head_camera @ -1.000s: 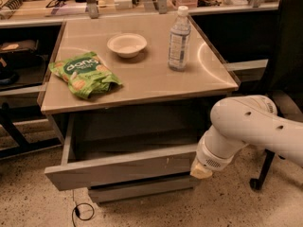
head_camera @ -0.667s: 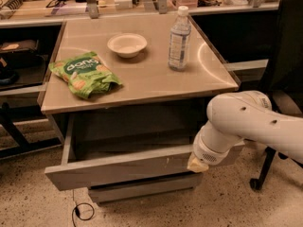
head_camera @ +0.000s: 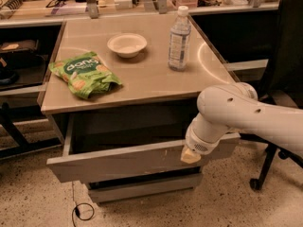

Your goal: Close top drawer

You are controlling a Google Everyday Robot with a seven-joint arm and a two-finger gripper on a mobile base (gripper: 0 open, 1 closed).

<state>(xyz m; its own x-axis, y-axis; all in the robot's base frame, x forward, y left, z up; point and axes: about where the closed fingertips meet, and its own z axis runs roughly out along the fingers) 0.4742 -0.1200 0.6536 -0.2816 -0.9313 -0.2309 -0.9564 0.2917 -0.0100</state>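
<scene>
Camera view: gripper (head_camera: 191,155) at lower centre-right, pale tip against the front of the top drawer (head_camera: 118,162), right of its middle; open or closed cannot be told, the white arm (head_camera: 246,117) covers most of it. Drawer is pulled out from under the table top (head_camera: 151,82), dark inside showing. Another drawer front (head_camera: 142,189) sits just below. On the table: green chip bag (head_camera: 85,74) left, white bowl (head_camera: 127,45) centre back, water bottle (head_camera: 179,39) upright to its right. Black chair (head_camera: 286,56) at right edge.
</scene>
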